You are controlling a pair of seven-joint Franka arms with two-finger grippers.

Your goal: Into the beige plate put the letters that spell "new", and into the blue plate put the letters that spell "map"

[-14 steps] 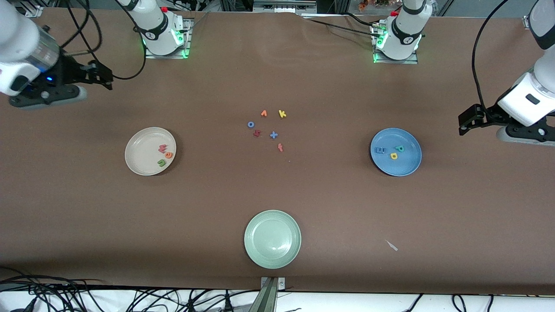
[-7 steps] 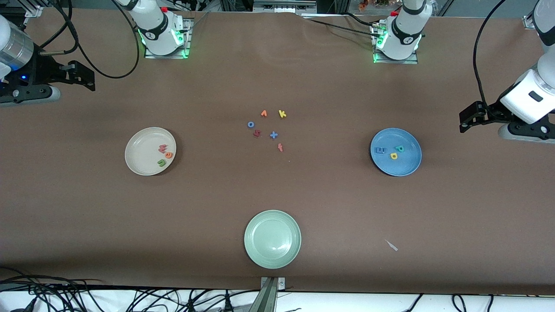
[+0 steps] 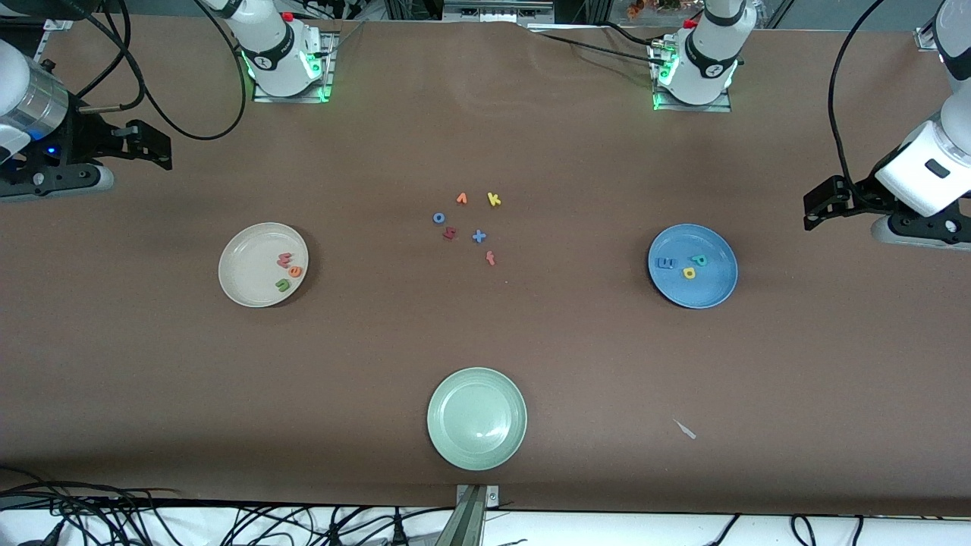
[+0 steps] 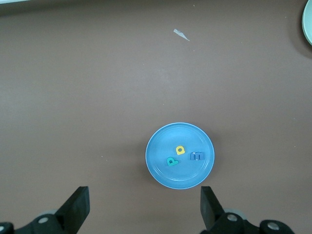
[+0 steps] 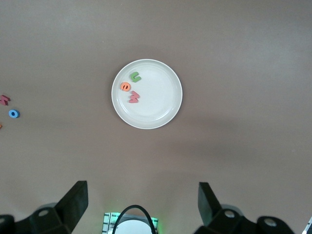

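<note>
The beige plate [image 3: 244, 267] holds the pink-red w [image 3: 285, 260], the orange e [image 3: 294, 271] and the green n [image 3: 283, 285]. In the right wrist view the same plate [image 5: 158, 97] shows them too. The blue plate [image 3: 717, 284] holds the periwinkle m [image 3: 664, 263], the teal p [image 3: 699, 260] and the yellow a [image 3: 689, 272]. My right gripper [image 3: 159, 144] hangs open and empty over bare table at the right arm's end. At the left arm's end, my left gripper [image 3: 810, 212] hangs open and empty beside the blue plate [image 4: 180, 136].
A pale green plate [image 3: 476, 447] sits near the front edge. Loose letters lie mid-table: an orange v [image 3: 461, 199], a yellow k [image 3: 494, 199], a blue o [image 3: 438, 218], a dark red letter [image 3: 450, 233] and others. A white scrap [image 3: 686, 430] lies toward the front.
The right arm has pulled back toward its end of the table, then eased slightly inward. The left arm shifted only a little. Plates and letters have not moved.
</note>
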